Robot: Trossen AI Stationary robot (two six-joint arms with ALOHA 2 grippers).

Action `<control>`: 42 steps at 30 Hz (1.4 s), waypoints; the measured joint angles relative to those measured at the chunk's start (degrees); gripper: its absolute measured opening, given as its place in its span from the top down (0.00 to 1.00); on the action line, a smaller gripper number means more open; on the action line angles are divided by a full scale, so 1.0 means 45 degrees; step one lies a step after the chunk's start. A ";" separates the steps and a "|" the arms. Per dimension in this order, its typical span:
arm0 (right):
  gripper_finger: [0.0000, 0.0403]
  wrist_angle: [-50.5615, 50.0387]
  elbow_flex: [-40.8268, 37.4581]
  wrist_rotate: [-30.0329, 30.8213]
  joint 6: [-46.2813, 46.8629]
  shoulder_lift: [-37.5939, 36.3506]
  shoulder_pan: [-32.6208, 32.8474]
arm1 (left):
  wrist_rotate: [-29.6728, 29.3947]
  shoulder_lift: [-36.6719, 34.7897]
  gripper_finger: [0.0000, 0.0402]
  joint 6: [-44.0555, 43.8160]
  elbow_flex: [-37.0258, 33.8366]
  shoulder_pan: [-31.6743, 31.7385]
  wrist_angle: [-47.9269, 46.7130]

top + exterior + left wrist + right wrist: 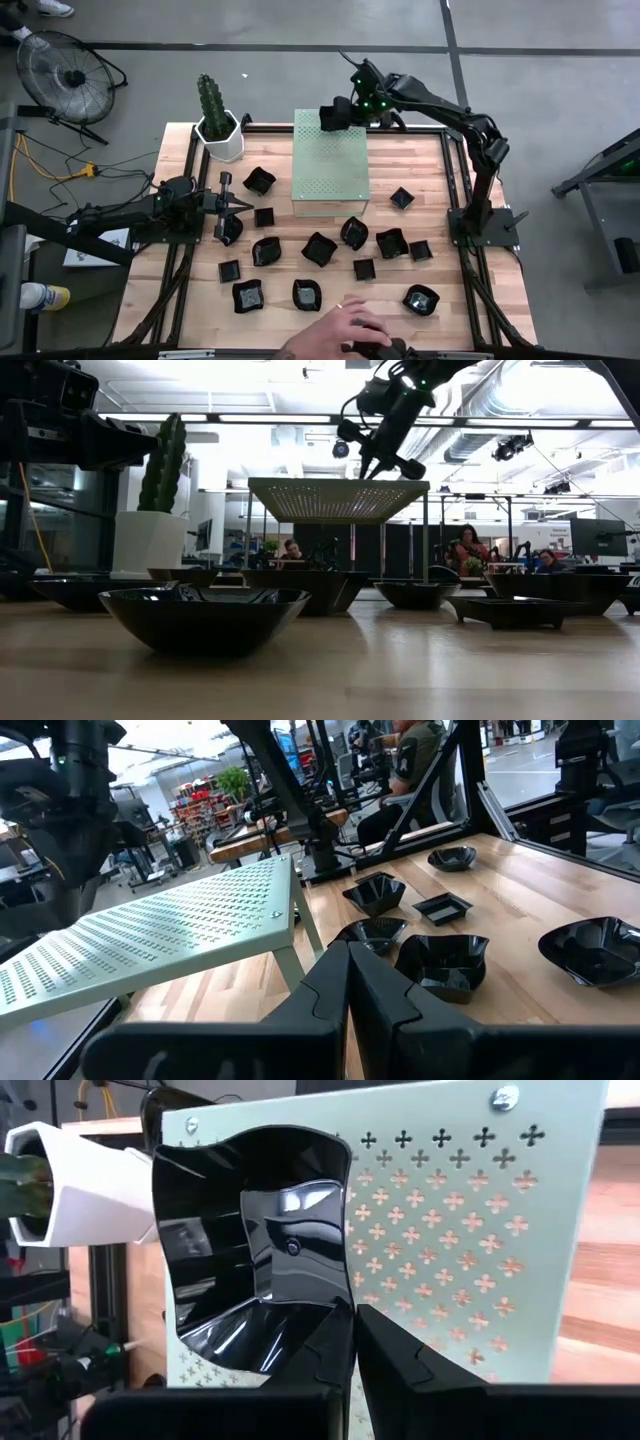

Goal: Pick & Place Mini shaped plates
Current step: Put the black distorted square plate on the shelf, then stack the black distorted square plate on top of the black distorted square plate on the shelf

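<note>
Pinching a glossy black wavy-edged plate [250, 1250], the right pincer [333, 115] hovers over the pale green perforated block's [331, 165] far edge; the left pincer [232, 205], pressed together, waits above the counter [480, 310].

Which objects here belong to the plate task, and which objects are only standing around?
Belong to the job:
- mini shaped plates, scattered on the table
- one plate, held by the right gripper over the green perforated stand

Only standing around:
- cactus pot
- floor fan
- a person's hand at the table's edge
</note>
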 joint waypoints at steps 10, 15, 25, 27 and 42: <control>0.97 0.0566 0.0000 0.0019 0.0183 0.0425 0.0114 | 0.0018 0.0002 0.99 0.0000 -0.0005 -0.0005 -0.0005; 0.97 0.0634 0.0000 0.0162 0.0182 0.0474 0.0114 | 0.0011 0.0001 0.99 0.0000 -0.0004 -0.0004 0.0000; 0.97 0.0644 0.0000 0.0262 -0.0138 0.0461 0.0134 | 0.0005 0.0005 0.99 0.0001 -0.0005 -0.0002 -0.0005; 0.97 0.0644 0.0000 0.0257 -0.0169 0.0461 0.0136 | 0.0005 0.0004 0.99 -0.0001 -0.0001 -0.0004 0.0000; 0.84 0.0648 0.0000 0.0247 -0.0443 0.0461 0.0139 | 0.0000 0.0001 0.99 0.0004 -0.0001 -0.0004 -0.0001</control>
